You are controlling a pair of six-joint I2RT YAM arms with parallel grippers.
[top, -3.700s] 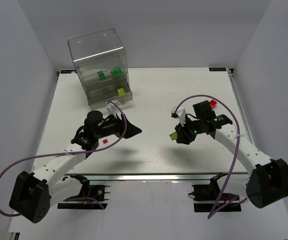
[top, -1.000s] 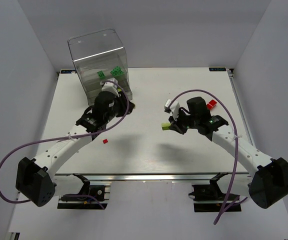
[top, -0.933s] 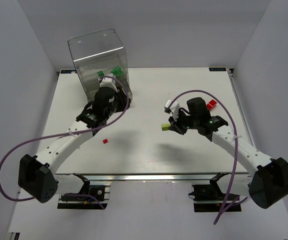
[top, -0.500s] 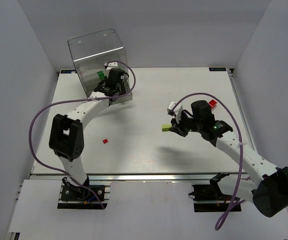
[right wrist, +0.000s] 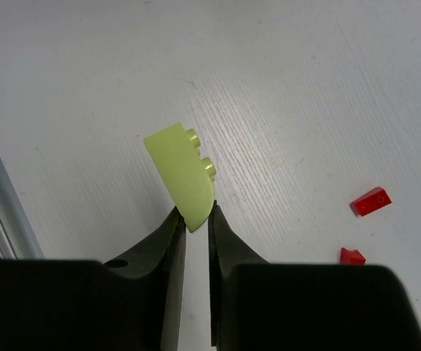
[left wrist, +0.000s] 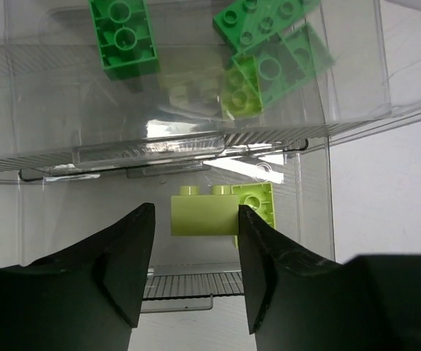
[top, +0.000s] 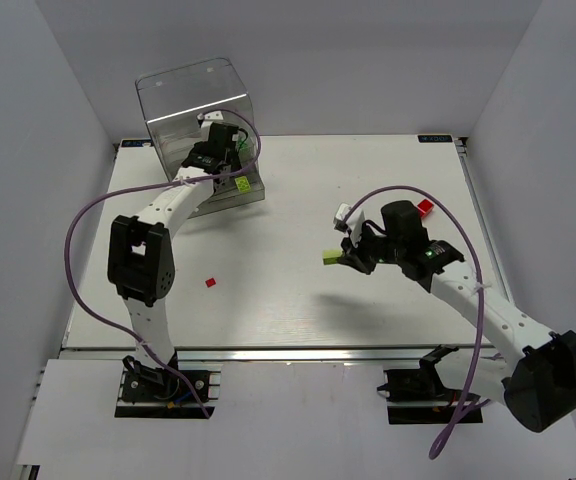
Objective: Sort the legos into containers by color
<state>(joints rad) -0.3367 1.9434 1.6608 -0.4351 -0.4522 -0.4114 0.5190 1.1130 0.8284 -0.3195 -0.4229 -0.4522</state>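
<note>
The containers are the tiers of a clear cabinet point(top: 183, 95) at the table's back left. My left gripper point(top: 224, 150) reaches into its front. In the left wrist view that gripper point(left wrist: 194, 219) is open; a pale yellow-green lego point(left wrist: 203, 213) lies in the lower tier point(left wrist: 64, 212) just past the fingertips, against the right finger, with a gap on the left. A second yellow-green lego point(left wrist: 259, 205) lies behind it. Green legos point(left wrist: 123, 36) rest in the tier above. My right gripper point(right wrist: 194, 219) is shut on a pale yellow-green lego point(right wrist: 180, 183), held above mid-table point(top: 328, 258).
A small red lego point(top: 209, 283) lies on the white table left of centre. Another red lego point(top: 425, 207) sits behind the right arm. Two red pieces point(right wrist: 370, 201) show in the right wrist view. The left arm stretches diagonally across the table's left side.
The left arm has swung from mid-table up to the cabinet, and its jaws have widened off the yellow-green brick. The right arm has barely moved and keeps its brick.
</note>
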